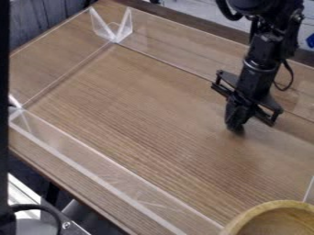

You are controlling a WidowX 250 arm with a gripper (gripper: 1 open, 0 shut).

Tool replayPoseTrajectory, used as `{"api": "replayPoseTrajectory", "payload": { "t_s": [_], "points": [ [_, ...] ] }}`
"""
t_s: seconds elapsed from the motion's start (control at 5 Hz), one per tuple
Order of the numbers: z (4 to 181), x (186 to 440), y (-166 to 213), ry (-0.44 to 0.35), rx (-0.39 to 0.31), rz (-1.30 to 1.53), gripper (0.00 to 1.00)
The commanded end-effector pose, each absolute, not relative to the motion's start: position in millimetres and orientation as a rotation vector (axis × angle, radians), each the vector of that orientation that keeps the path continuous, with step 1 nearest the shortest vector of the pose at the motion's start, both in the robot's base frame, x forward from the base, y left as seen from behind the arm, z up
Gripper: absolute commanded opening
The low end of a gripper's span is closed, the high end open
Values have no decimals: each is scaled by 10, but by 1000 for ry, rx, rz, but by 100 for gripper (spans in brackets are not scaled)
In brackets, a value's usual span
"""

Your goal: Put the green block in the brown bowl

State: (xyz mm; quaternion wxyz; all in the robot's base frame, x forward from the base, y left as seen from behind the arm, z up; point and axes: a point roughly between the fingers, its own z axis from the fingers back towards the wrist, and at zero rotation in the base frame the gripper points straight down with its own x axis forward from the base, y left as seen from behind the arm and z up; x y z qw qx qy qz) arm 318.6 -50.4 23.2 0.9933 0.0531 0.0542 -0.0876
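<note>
My gripper [241, 125] points straight down at the right side of the wooden table [135, 110], its tips at or just above the surface. The black fingers are pressed together and look shut, and nothing shows between them. The green block is not visible in this view; I cannot tell whether the fingers hide it. The brown bowl [263, 213], light tan wood with a thick rim, sits at the bottom right corner, cut off by the frame edge and well in front of the gripper.
Low clear plastic walls [110, 188] fence the table along its front and left sides, with a clear corner piece [113, 27] at the far left. Cables and a dark frame [37, 220] lie below the front edge.
</note>
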Motion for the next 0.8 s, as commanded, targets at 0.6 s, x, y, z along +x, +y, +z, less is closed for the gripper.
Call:
{"api": "replayPoseTrajectory", "payload": {
  "t_s": [0.6],
  "points": [
    [509, 3413, -587, 92, 112, -144, 0]
  ]
}}
